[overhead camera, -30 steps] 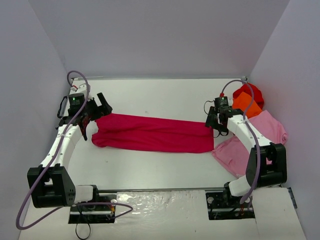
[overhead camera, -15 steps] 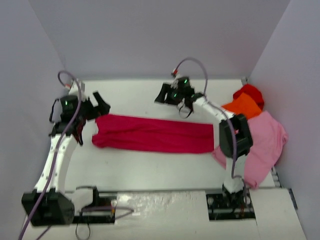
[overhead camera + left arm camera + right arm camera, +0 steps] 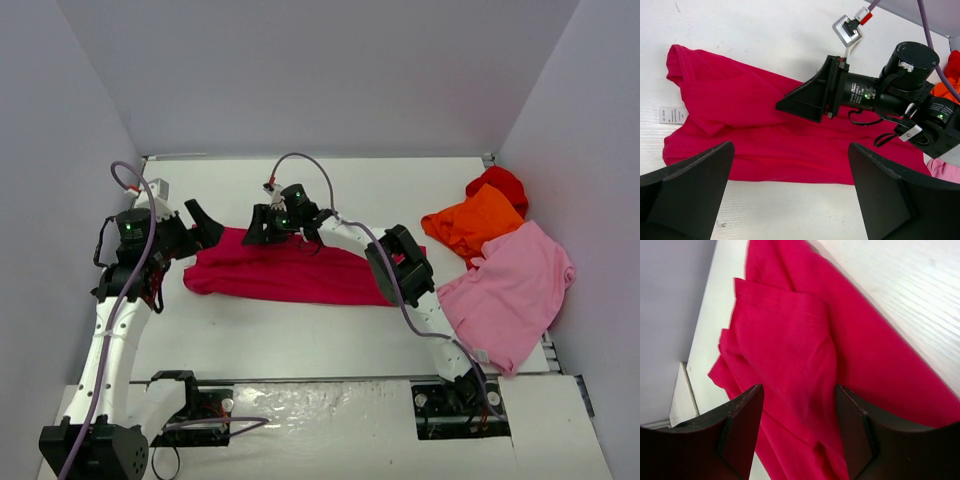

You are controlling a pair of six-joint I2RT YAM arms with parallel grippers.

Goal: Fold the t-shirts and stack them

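Four t-shirts lie on the worktop (image 3: 300,345). The crimson-magenta shirt (image 3: 300,272) sits at the centre, folded into a long band running from 9 o'clock to 3 o'clock, flat on the surface. A white label (image 3: 671,115) shows at its 9 o'clock end. The other three are grouped at the 3 o'clock side. The light pink shirt (image 3: 510,290) is nearest the arm bases, and the orange shirt (image 3: 472,222) touches it toward 12 o'clock. The bright red shirt (image 3: 500,183) is farthest back, against the orange one.

Left tool (image 3: 203,224): released, fingers spread wide, grasping nothing, positioned over the band's 9 o'clock end.

Right arm (image 3: 400,265): extended across the band toward 9 o'clock.

Right tool (image 3: 256,228): fingers apart, over the band's 12 o'clock edge, near the left tool but clear of it. Its wrist view shows crimson cloth with a folded hem beneath the gap. Contact with the cloth cannot be determined, and no grasp is observed.
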